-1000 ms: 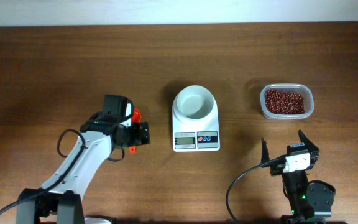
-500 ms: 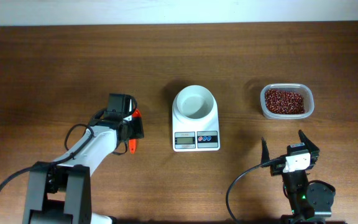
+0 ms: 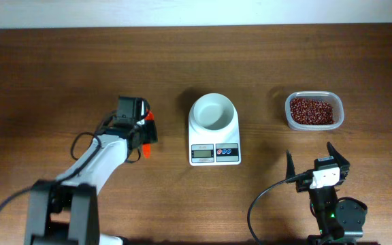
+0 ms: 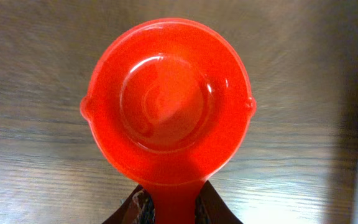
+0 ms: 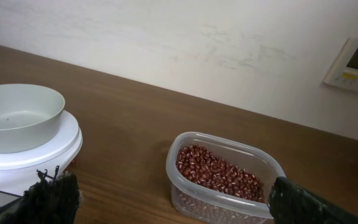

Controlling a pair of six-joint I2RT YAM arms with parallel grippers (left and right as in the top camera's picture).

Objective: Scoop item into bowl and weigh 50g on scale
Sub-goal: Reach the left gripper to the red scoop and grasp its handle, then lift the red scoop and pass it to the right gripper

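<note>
The scale sits mid-worktop with the white bowl standing on its platform, empty. Right of the scale and well apart from it, a clear plastic container holds the beans in a loose reddish-brown heap. Left of the scale, near it but not touching, the left claw is clenched on the handle of an orange-red scoop. Its dark fingers press the handle from both sides, and the empty cup faces up over bare wood. The scale and bowl stand between this claw and the beans. From overhead the arm covers most of the scoop, leaving slivers of orange, and I cannot tell whether the scoop rests on the worktop or hangs just above it. The left wrist view is blurred and cuts the handle off at its bottom edge. The scale's display is too small to read. The right claw sits right of the scale, beyond its display edge, jaws spread wide and gripping nothing. The beans lie near it, straight ahead. A black cable loops beside that arm.
</note>
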